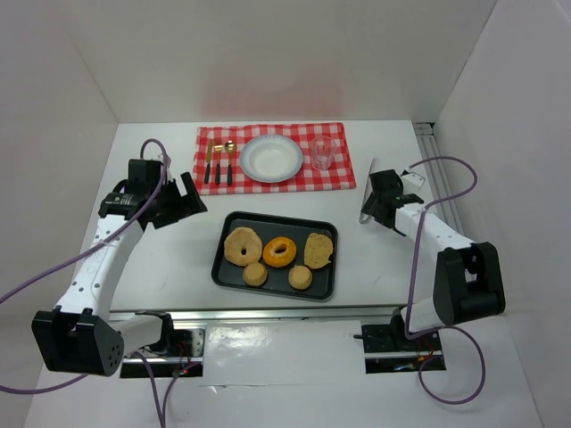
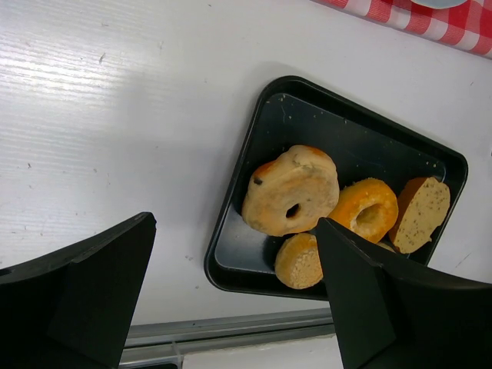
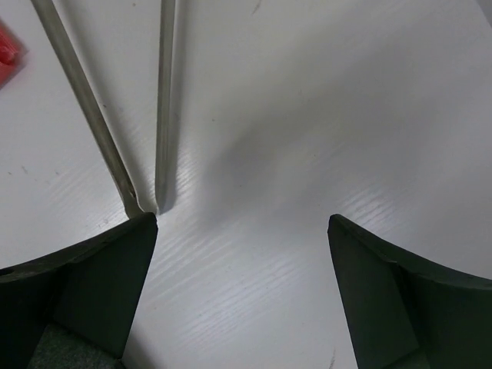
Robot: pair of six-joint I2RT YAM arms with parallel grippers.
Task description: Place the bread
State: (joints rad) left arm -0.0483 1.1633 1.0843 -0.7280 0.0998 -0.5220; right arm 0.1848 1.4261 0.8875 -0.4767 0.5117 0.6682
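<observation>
A black tray (image 1: 230, 270) near the table's front holds several breads: a pale bagel (image 1: 242, 245), an orange glazed ring (image 1: 280, 251), a seeded slice (image 1: 318, 250) and two small round buns (image 1: 255, 274). The white plate (image 1: 271, 158) sits on a red checked cloth (image 1: 343, 169) at the back. My left gripper (image 1: 192, 203) is open and empty, left of the tray. In the left wrist view the tray (image 2: 231, 246) and the bagel (image 2: 290, 191) lie ahead of the gripper (image 2: 234, 296). My right gripper (image 1: 368, 212) is open and empty, right of the tray, over the table (image 3: 254, 231) beside metal tongs.
A fork, a spoon (image 1: 228, 160) and a knife lie on the cloth left of the plate, and a clear glass (image 1: 322, 152) stands to its right. White walls enclose the table. A metal rail (image 1: 268, 313) runs along the front edge.
</observation>
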